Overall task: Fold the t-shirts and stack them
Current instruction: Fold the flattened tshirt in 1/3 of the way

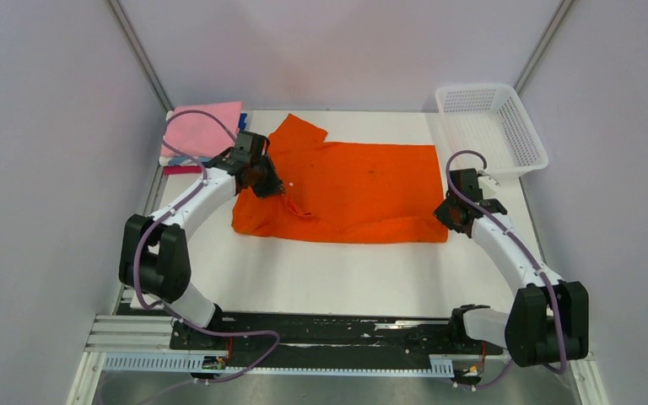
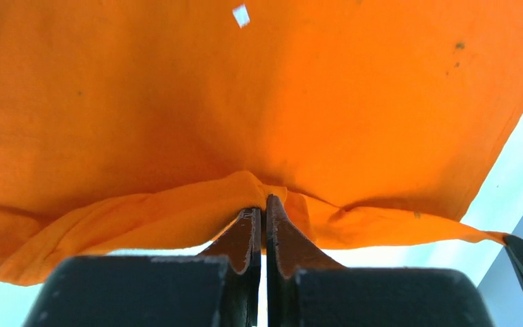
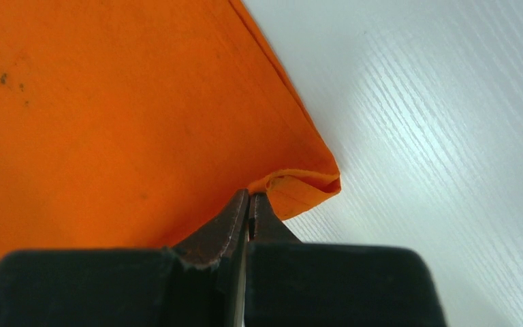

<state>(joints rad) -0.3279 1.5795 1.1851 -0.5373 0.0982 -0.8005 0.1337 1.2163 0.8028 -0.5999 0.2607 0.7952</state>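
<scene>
The shirt point(image 1: 354, 186) is held at both ends.
It is clenched by left gripper point(image 2: 264, 208) and right gripper point(image 3: 250, 199); even, taut lifting is advised.

No text, label or number is readable
</scene>
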